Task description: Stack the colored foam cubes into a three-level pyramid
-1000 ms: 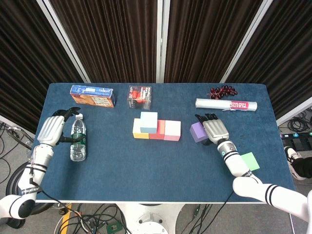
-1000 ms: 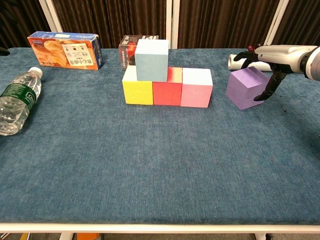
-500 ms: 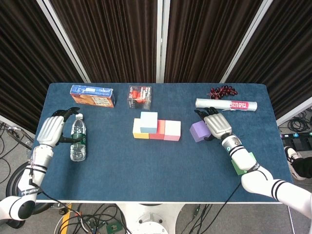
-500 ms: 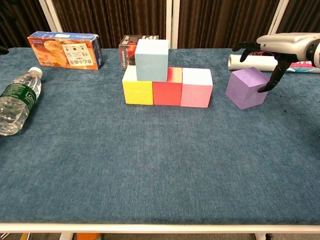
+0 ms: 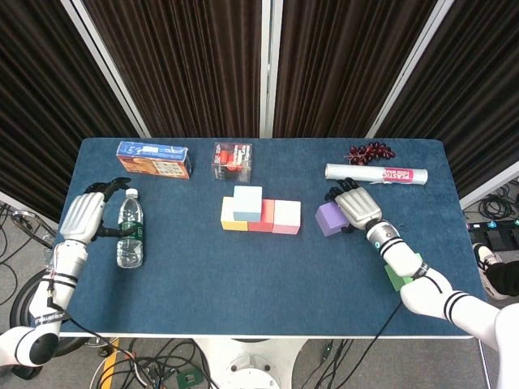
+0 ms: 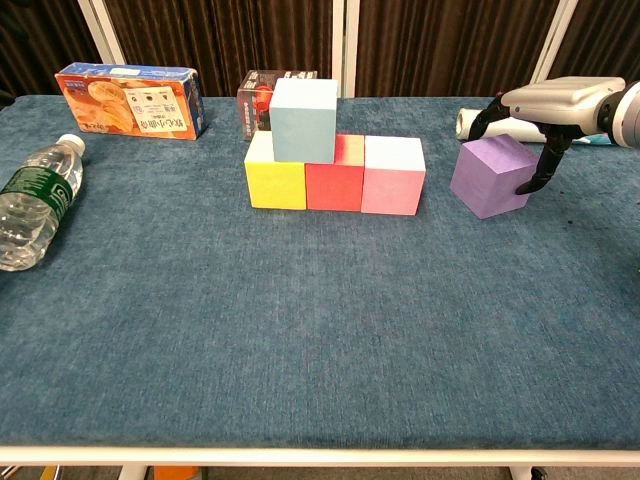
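- Purple foam cube (image 6: 491,176): on tabltop right of pink cube (image 6: 393,176), right hand (image 6: 556,105) draped over it, fingers (image 6: 545,166) touching its side.
- Light-blue cube (image 6: 304,120): atop yellow cube (image 6: 275,172) and red cube (image 6: 335,176).
- Left hand (image 5: 83,215): fingers loosely curled beside water bottle (image 5: 130,228).

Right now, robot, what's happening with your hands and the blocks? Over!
Right hand over purple cube, fingers touching it. Left hand idle beside bottle. Light blue cube up; nothing blocking.
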